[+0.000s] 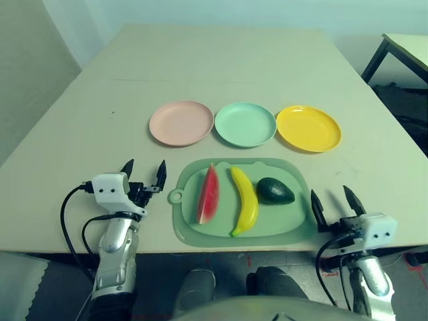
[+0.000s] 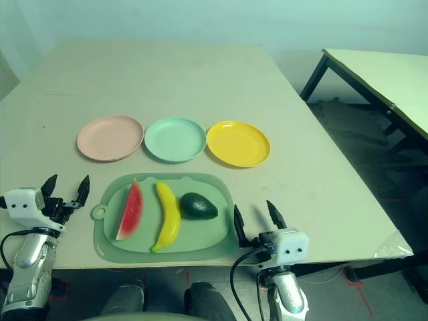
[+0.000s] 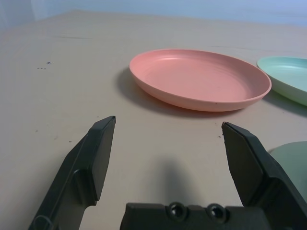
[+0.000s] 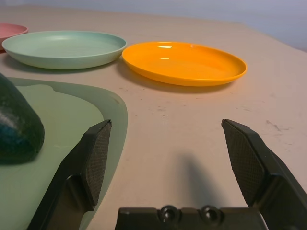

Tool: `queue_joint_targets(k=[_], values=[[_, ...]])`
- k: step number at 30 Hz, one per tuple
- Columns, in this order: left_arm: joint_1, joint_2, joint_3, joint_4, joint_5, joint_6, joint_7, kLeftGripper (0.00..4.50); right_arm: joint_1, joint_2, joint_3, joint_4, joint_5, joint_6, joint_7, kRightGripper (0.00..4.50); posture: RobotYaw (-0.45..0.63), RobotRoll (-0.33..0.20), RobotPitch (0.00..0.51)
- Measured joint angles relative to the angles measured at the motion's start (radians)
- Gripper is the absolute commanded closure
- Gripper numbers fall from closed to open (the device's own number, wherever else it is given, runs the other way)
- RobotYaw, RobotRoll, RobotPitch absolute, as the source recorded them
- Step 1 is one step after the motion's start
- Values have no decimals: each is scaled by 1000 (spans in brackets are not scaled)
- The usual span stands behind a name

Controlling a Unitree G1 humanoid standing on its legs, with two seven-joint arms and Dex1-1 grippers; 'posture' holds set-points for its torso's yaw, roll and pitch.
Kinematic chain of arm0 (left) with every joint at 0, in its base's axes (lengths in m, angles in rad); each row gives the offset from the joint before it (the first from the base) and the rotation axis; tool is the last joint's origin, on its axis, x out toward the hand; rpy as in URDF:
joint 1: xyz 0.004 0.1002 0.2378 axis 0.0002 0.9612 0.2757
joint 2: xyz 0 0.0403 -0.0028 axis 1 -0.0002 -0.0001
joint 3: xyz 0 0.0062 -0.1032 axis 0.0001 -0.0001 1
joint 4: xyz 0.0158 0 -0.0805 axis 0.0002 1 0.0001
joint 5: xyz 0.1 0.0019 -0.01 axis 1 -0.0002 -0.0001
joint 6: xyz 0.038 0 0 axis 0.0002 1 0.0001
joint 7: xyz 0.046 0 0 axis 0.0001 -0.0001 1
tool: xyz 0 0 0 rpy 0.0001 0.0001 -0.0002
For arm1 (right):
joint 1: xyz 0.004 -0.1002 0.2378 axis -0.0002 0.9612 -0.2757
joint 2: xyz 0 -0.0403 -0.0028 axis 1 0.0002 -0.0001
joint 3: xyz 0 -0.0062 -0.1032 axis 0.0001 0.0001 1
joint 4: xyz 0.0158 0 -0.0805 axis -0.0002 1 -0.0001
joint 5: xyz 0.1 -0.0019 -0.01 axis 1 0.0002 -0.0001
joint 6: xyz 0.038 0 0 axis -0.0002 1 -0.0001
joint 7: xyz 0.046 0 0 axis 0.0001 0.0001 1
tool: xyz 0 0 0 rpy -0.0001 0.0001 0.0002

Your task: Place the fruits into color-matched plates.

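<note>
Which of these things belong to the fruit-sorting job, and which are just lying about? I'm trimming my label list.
Job:
watermelon wedge
banana
avocado
pink plate
mint plate
yellow plate
left gripper and right gripper, both open and empty

Lying about:
green mat under the fruits
second table, off to the right

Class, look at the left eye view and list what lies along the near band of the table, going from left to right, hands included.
Left hand → red watermelon wedge with green rind → curved yellow banana → dark green oval avocado → right hand. The three fruits lie on a pale green rounded-rectangle mat.
</note>
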Motion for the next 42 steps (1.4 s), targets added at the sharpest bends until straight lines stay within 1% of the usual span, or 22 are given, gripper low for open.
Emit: queue_joint_targets(k=[6, 12, 18, 21, 23, 26, 27, 28, 31, 33, 35, 36, 37, 39, 42], values=[[-12, -8, -4, 0, 1, -11, 0, 0, -6, -3, -3, -1, 0, 0, -1, 6, 97, 0, 46], [-7, -10, -3, 0, -1, -19, 2, 0, -15, -21, -4, -1, 3, 3, 7, 6, 96, 0, 54], [19, -3, 3, 0, -12, -19, -13, 0, -9, -40, -21, -1, 15, 4, 10, 6, 45, 0, 53], [6, 50, 8, 12, -48, -16, -79, 0, 7, -48, -26, -6, 22, 7, 13, 6, 25, 0, 50], [-15, 93, 6, 14, -94, 3, -160, 0, 19, -65, -39, -19, 31, 37, 16, 6, 18, 0, 50], [-49, 225, 3, 21, -199, 74, -370, 0, 39, -105, -43, -99, 48, 157, 16, 6, -2, 0, 57], [-56, 257, 2, 21, -221, 95, -424, 0, 45, -123, -42, -125, 54, 192, 23, 6, -8, 0, 59], [-62, 315, -3, 21, -250, 131, -513, 0, 55, -161, -42, -176, 66, 256, 36, 6, -18, 0, 64], [-79, 448, -8, 31, -294, 186, -710, 0, 58, -264, -46, -321, 86, 424, 52, 6, -30, 0, 69], [-88, 525, -8, 34, -314, 203, -834, 0, 46, -349, -46, -433, 92, 525, 78, 6, -32, 0, 69], [-88, 577, -9, 31, -326, 208, -923, 0, 19, -423, -41, -536, 99, 614, 107, 6, -35, 0, 66], [-82, 611, -18, 27, -323, 202, -981, 0, -20, -490, -25, -600, 99, 692, 135, 6, -37, 0, 65], [-78, 627, -24, 19, -319, 195, -1009, 0, -45, -536, -13, -636, 99, 734, 155, 6, -38, 0, 65], [-59, 646, -42, -1, -311, 180, -1070, 0, -132, -696, 45, -709, 82, 884, 224, 6, -37, 0, 63], [-48, 647, -66, -39, -310, 181, -1111, 0, -279, -851, 137, -755, 41, 1098, 285, 6, -44, 0, 61]])
